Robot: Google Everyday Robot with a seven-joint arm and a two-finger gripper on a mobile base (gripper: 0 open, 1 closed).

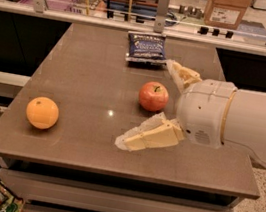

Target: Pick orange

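The orange [42,112] is round and yellow-orange and sits on the brown table [93,71] near its front left corner. My gripper [148,105] is open, its cream fingers spread wide above the table's right half. One finger [151,135] reaches toward the front middle, the other [181,74] points back. The red apple [153,96] lies between the two fingers. The orange is well to the left of the gripper, apart from it.
A dark blue snack bag [146,47] lies at the back middle of the table. A railing with metal posts [163,4] runs behind the table. Boxes [228,7] and clutter stand beyond it.
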